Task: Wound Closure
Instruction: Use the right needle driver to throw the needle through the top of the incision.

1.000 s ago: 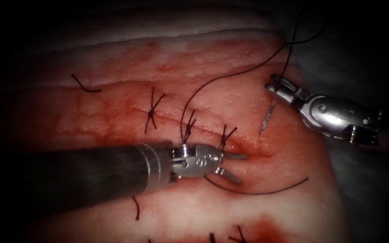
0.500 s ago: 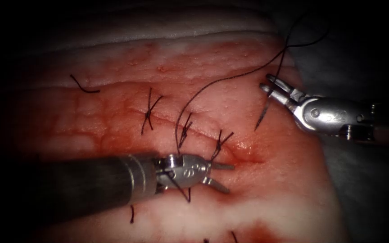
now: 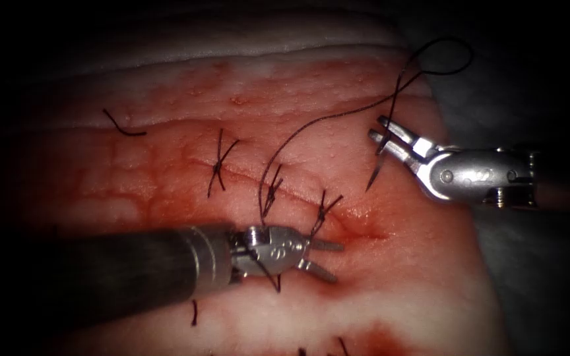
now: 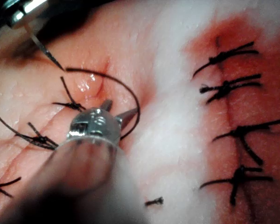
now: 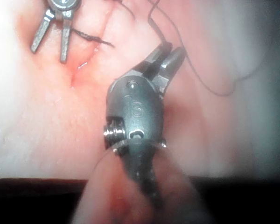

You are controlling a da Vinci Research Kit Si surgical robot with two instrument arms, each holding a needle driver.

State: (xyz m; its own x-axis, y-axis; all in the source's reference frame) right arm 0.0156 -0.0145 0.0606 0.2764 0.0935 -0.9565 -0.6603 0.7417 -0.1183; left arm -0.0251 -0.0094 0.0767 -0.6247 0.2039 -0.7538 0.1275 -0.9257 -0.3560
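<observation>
My right tool (image 3: 376, 128) is shut on the curved needle (image 3: 379, 165) near its tail end. The needle is out of the tissue (image 3: 166, 191), and its point hangs down over the surface to the right of the cut (image 3: 359, 228). The thread (image 3: 311, 122) runs from the needle in a loop, then arcs left and down to the middle stitch (image 3: 270, 191). My left tool (image 3: 339, 263) stands open at the unstitched right end of the cut and holds nothing; a strand of thread lies across its wrist. The left wrist view has the left tool (image 4: 121, 106) and the needle (image 4: 45, 50). The right wrist view has the right tool (image 5: 172, 49).
Three knotted stitches (image 3: 218, 165) cross the cut, and red fluid (image 3: 377, 339) pools near the front edge. Cut ends of thread (image 3: 123, 126) lie on the tissue. A second cut closed with several stitches (image 4: 233, 116) lies nearby. The left tool's open jaws (image 5: 53, 28) appear in the right wrist view.
My right tool has carried the needle leftward, toward the cut. The left tool shifted slightly left, then held still. The slack thread on the near tissue has been drawn away.
</observation>
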